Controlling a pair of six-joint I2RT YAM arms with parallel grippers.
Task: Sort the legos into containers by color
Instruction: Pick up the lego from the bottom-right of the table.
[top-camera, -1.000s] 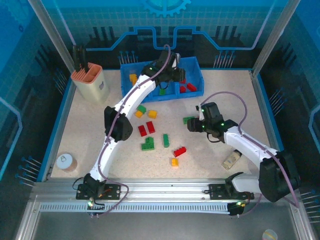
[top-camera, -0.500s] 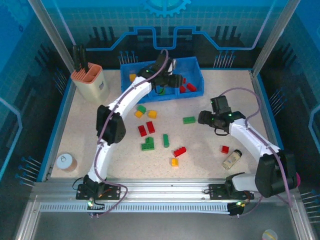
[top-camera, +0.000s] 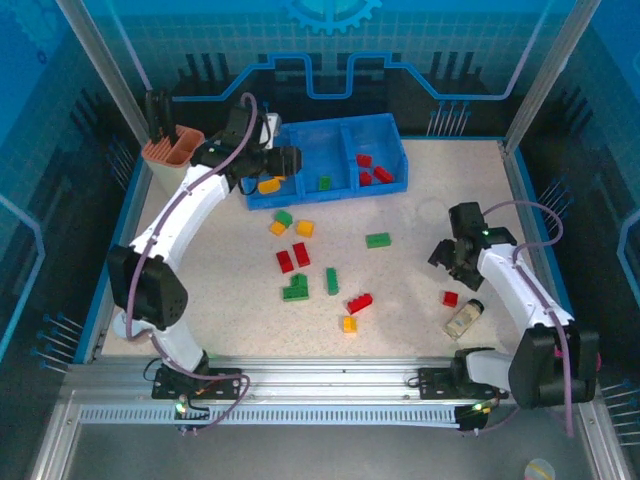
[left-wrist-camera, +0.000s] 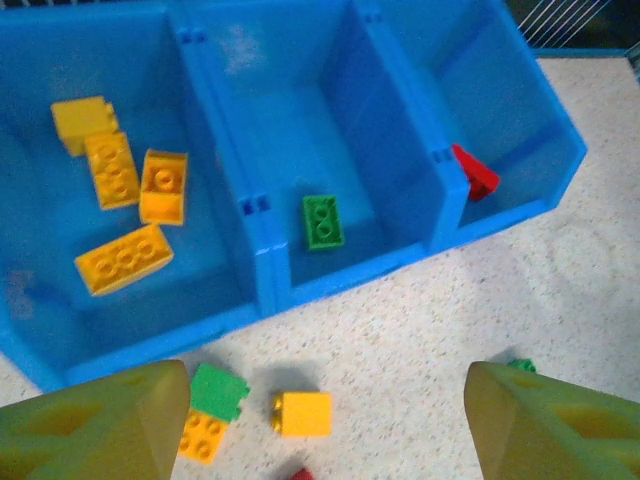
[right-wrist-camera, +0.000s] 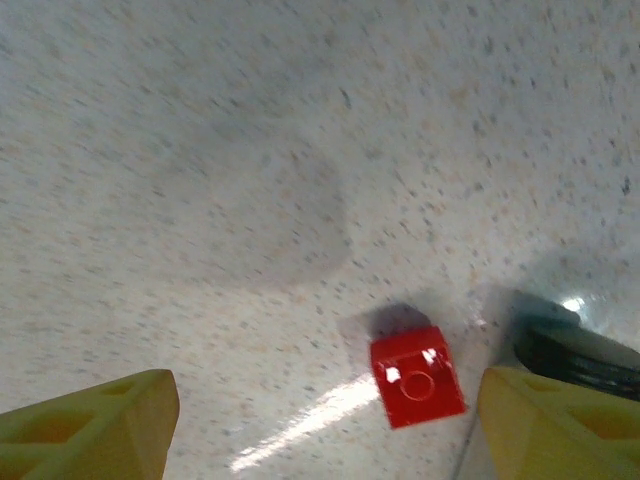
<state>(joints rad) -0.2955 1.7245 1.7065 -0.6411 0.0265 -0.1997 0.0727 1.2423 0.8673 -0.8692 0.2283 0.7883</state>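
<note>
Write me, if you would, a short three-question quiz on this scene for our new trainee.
1. Multiple choice: which colour of brick lies in the middle compartment of the blue tray? A red, B green, C yellow.
2. True or false: the right gripper is shut on the small red brick.
3. Count: how many yellow bricks lie in the left compartment, seen from the left wrist?
Key: 1 is B, a single green brick. 2 is false: its jaws stand open and the brick lies loose on the table. 3 is four.
</note>
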